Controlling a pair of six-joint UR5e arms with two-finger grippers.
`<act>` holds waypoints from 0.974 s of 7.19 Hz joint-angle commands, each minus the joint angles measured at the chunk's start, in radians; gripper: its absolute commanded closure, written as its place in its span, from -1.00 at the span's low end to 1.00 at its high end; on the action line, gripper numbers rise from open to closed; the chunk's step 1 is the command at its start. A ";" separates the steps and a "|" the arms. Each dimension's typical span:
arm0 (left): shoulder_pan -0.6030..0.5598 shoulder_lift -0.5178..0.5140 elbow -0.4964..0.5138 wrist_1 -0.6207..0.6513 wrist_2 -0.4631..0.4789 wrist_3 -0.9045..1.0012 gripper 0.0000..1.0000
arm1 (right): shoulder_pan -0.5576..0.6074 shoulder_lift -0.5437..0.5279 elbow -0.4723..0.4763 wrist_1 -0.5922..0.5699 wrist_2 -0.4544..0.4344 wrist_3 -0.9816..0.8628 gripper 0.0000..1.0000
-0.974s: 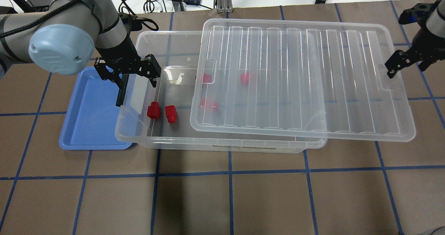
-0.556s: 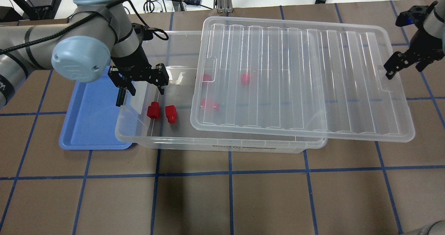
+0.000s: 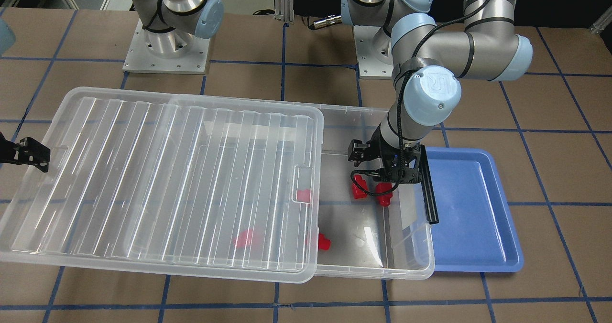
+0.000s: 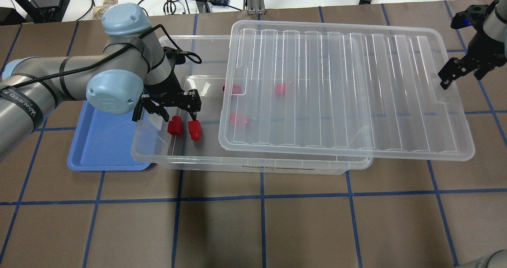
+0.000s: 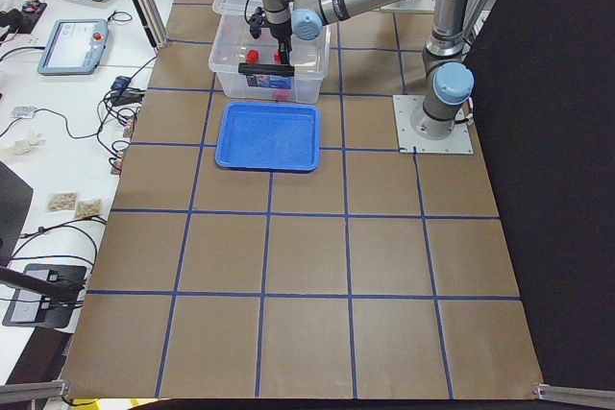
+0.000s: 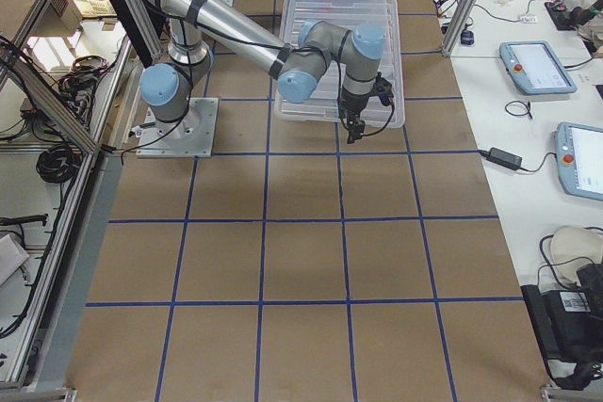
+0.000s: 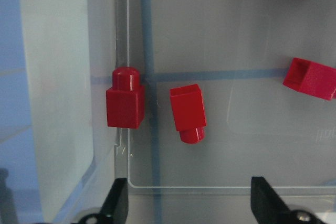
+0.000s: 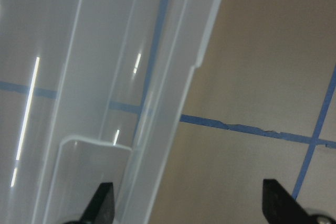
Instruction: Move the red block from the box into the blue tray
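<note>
Two red blocks (image 4: 174, 125) (image 4: 194, 129) lie side by side on the floor of the clear box (image 4: 253, 167), at its end beside the blue tray (image 4: 99, 141). My left gripper (image 4: 174, 111) hangs open inside the box just above and behind them. In the left wrist view they lie ahead of the open gripper (image 7: 189, 205), one with its stub up (image 7: 125, 98), one with its stub down (image 7: 189, 112). Three more red blocks (image 4: 239, 119) lie under the shifted lid (image 4: 336, 85). My right gripper (image 4: 445, 79) is open at the lid's far end.
The ribbed lid covers most of the box and overhangs it toward my right. The black latch bar (image 3: 428, 189) hangs on the box's end wall between the box and the tray. The tray holds nothing. Cables lie beyond the table's far edge.
My left arm has swung from over the tray's edge into the open end of the box and come down above the two red blocks. The right arm has stayed put.
</note>
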 commanded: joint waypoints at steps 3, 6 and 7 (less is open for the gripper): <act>0.000 -0.079 -0.023 0.078 -0.003 -0.002 -0.53 | 0.002 0.010 -0.010 0.003 0.001 -0.012 -1.00; 0.000 -0.119 -0.039 0.132 -0.001 -0.001 -0.52 | 0.002 0.022 -0.019 0.003 0.001 -0.031 -1.00; 0.000 -0.130 -0.039 0.141 -0.001 -0.001 -0.52 | 0.002 0.026 -0.030 0.009 0.001 -0.032 -1.00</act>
